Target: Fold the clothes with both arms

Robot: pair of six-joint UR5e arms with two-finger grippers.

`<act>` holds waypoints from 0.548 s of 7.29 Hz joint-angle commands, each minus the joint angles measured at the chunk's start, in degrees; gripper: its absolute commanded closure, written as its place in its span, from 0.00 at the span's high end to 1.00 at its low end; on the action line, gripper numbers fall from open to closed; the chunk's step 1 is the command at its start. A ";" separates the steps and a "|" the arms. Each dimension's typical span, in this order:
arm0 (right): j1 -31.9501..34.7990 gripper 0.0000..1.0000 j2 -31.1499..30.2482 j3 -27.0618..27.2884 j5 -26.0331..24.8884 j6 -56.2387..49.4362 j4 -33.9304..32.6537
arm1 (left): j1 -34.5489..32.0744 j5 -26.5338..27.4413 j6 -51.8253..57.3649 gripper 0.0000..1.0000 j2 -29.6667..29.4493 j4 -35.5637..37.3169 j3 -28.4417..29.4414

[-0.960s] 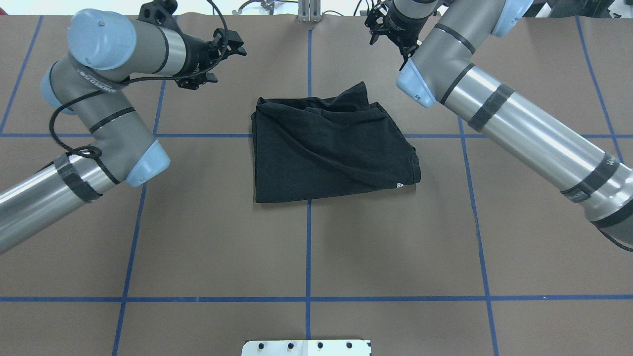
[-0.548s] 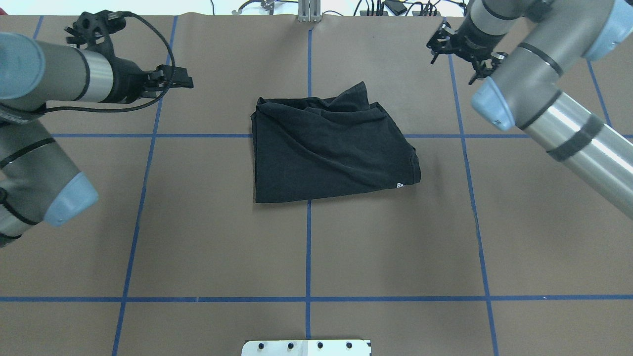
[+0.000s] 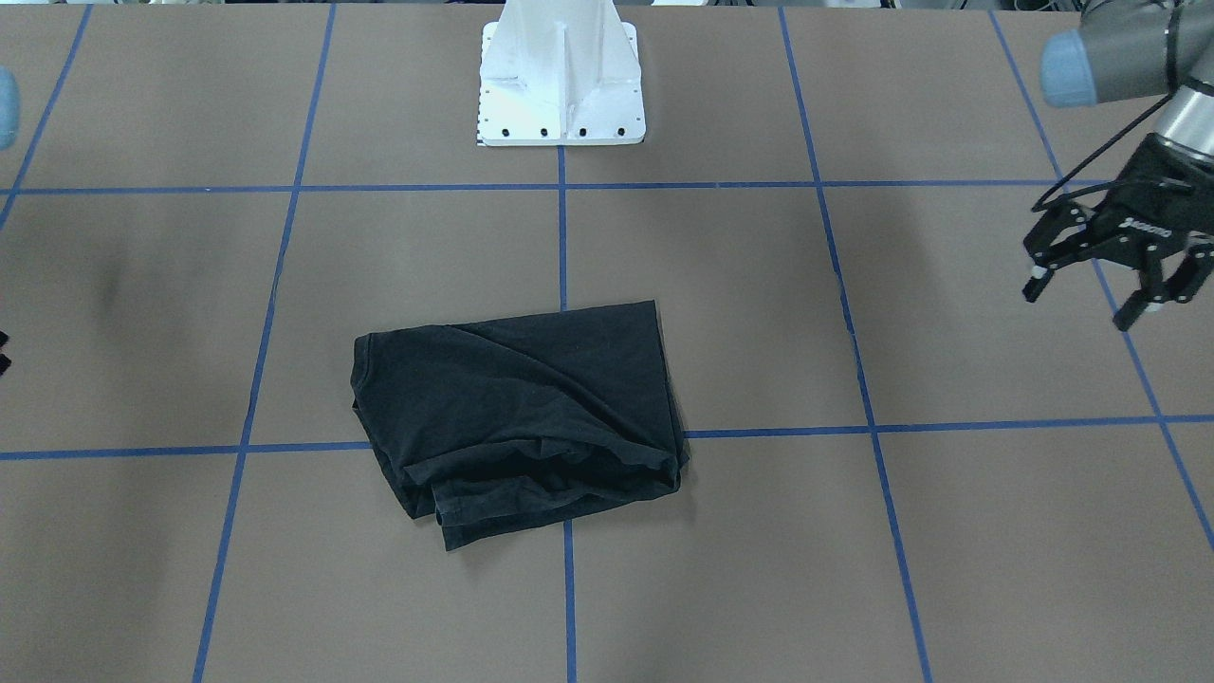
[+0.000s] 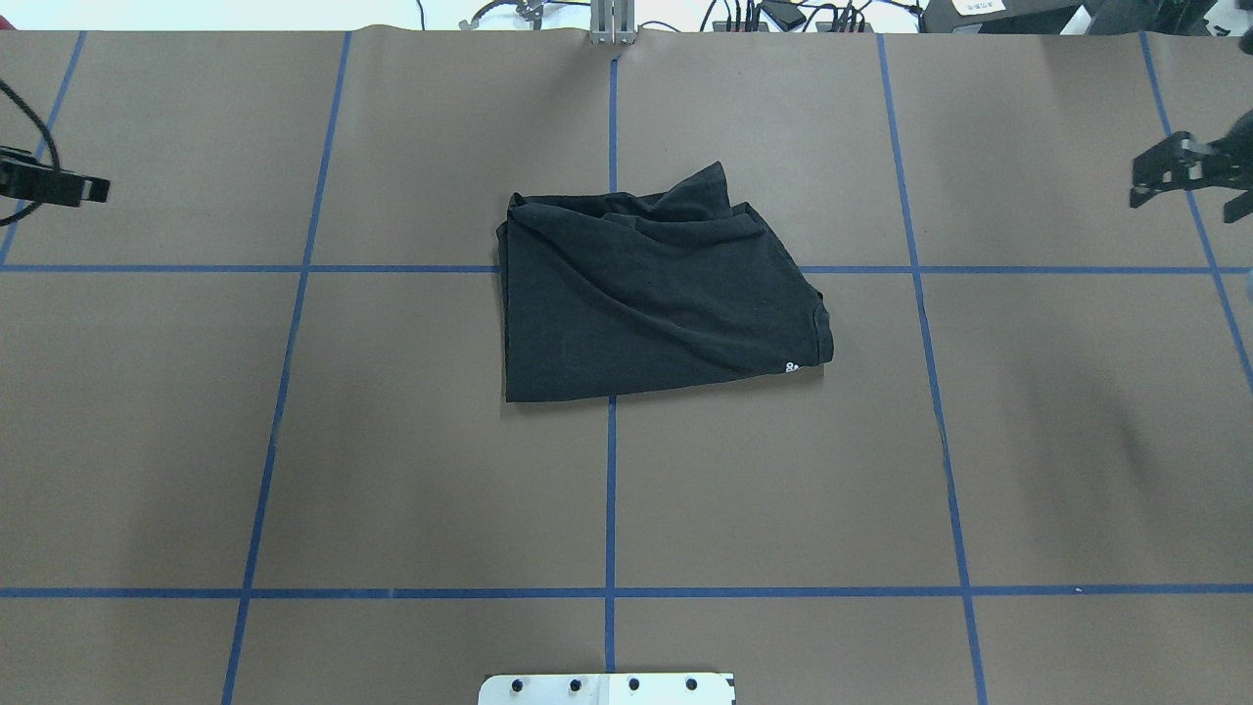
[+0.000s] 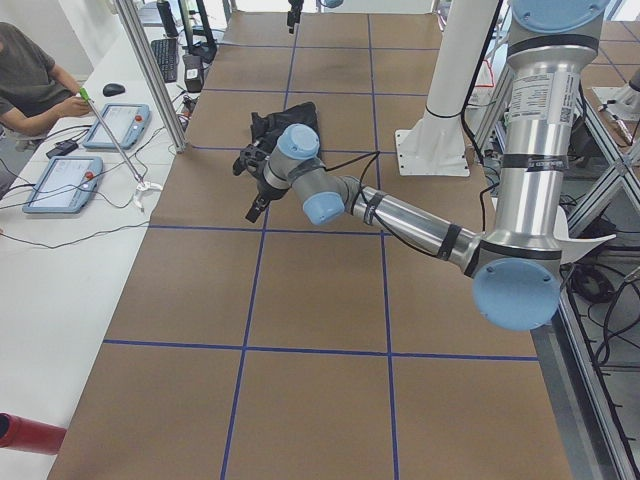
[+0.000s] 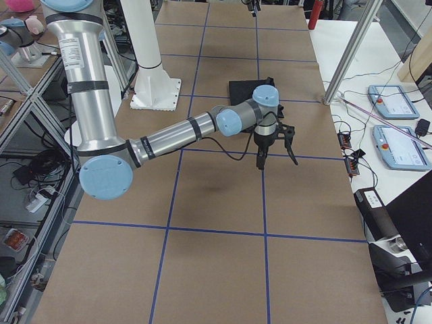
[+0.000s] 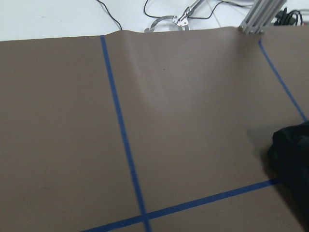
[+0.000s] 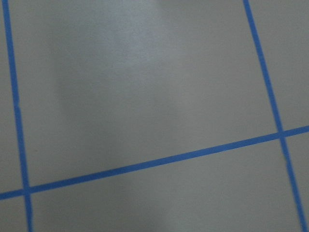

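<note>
Mid-table: the black short-sleeved cotton T-shirt [image 4: 646, 304] lies folded into a rough rectangle on the brown paper-covered table [image 4: 392, 470], straddling a crossing of the blue tape grid lines [image 4: 610, 509]. The folds are uneven. Layered hems bunch along the edge far from the robot, with one corner poking out there. A small bit of white print [image 4: 791, 368] shows at the corner on the robot's right. Nothing touches the cloth.

Left side: the grey-and-silver jointed left arm [image 5: 410, 220] reaches high over the table, well apart from the shirt. The black two-finger left gripper [image 3: 1089, 304] has its fingers spread wide, nothing between them, and hangs above the surface. Its wrist view takes in bare table and the shirt's edge at lower right.

Right side: the grey-and-silver jointed right arm [image 6: 169, 138] reaches out likewise. The black two-finger right gripper [image 4: 1186, 191] is blurred at the overhead view's edge; fingers parted, empty, pointing down.

The white pedestal base [image 3: 560, 85] stands at the robot's side of the table. A person in a grey top [image 5: 30, 70] sits at the side bench
</note>
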 commanded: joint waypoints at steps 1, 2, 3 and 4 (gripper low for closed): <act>9.16 1.00 -7.16 0.04 1.21 -21.26 -0.09 | -14.53 -9.27 24.28 0.99 2.09 0.30 8.37; 11.62 1.00 -8.84 -0.22 1.21 -29.35 -0.27 | -18.86 -10.79 32.22 0.99 1.83 0.21 12.68; 13.04 1.00 -10.33 -0.22 1.30 -33.08 -0.35 | -21.08 -10.80 37.43 1.00 1.39 0.13 16.11; 13.58 1.00 -11.57 -0.22 1.47 -35.91 -0.36 | -22.06 -10.80 40.53 1.00 1.13 0.30 17.11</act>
